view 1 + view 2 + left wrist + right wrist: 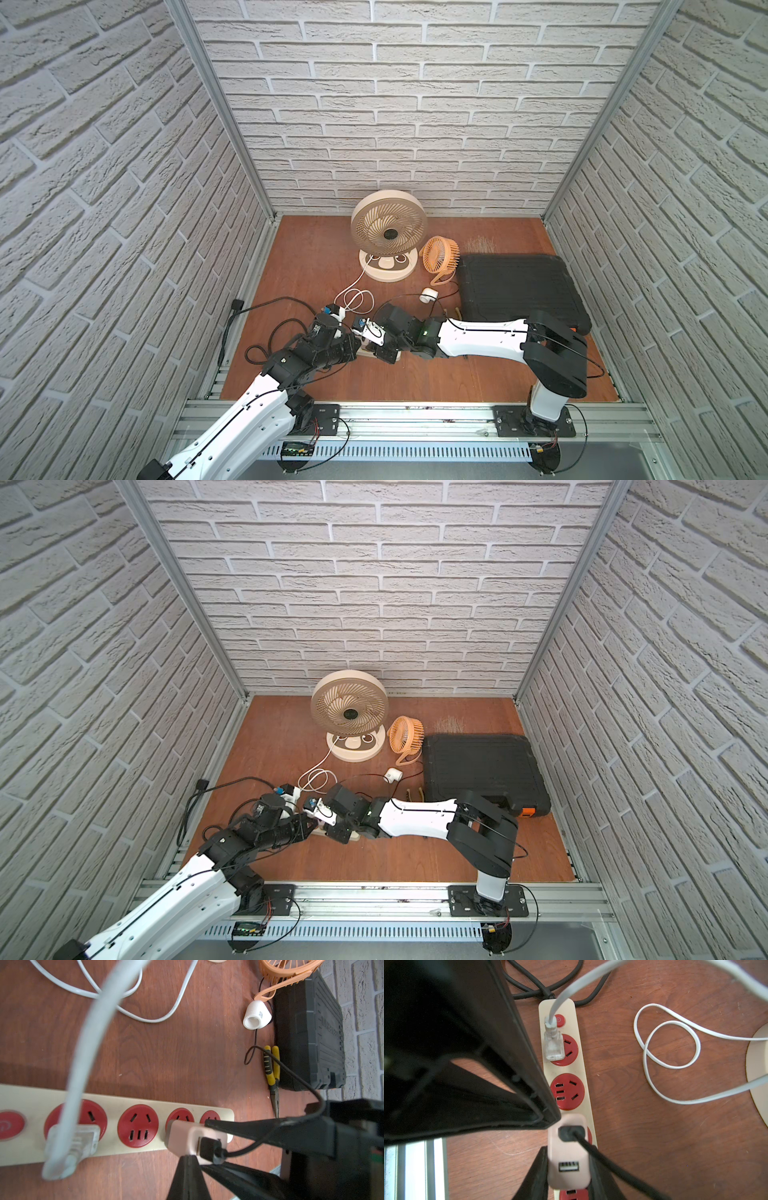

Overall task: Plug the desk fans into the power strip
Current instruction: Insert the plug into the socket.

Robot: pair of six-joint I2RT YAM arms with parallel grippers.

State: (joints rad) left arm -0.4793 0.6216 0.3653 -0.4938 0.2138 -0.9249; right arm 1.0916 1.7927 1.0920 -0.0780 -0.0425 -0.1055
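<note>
Power strip (pixel 566 1069): laid flat on the wooden table (pixel 415 374) between the two arms, and largely hidden beneath them in both top views. Socket nearest its red button (pixel 559 1020) is taken by a white plug (pixel 553 1047). From that plug a white cord (pixel 670 1022) is looped toward the large cream fan (pixel 388 226); the cord is arched across the left wrist view and blurs that end. Second socket (pixel 568 1092) is unoccupied. Pink adapter (pixel 180 1136), with a black cable (pixel 612 1164) attached, is held over the third socket (pixel 180 1114), clamped between the fingers of the right gripper (pixel 568 1159); whether its pins are seated cannot be told. Left gripper (pixel 188 1159) is closed on nothing, its tip set against the adapter's side. Listed beyond: orange fan (pixel 440 255), black case (pixel 519 291), yellow-handled pliers (pixel 272 1072), small white fitting (pixel 256 1015).
</note>
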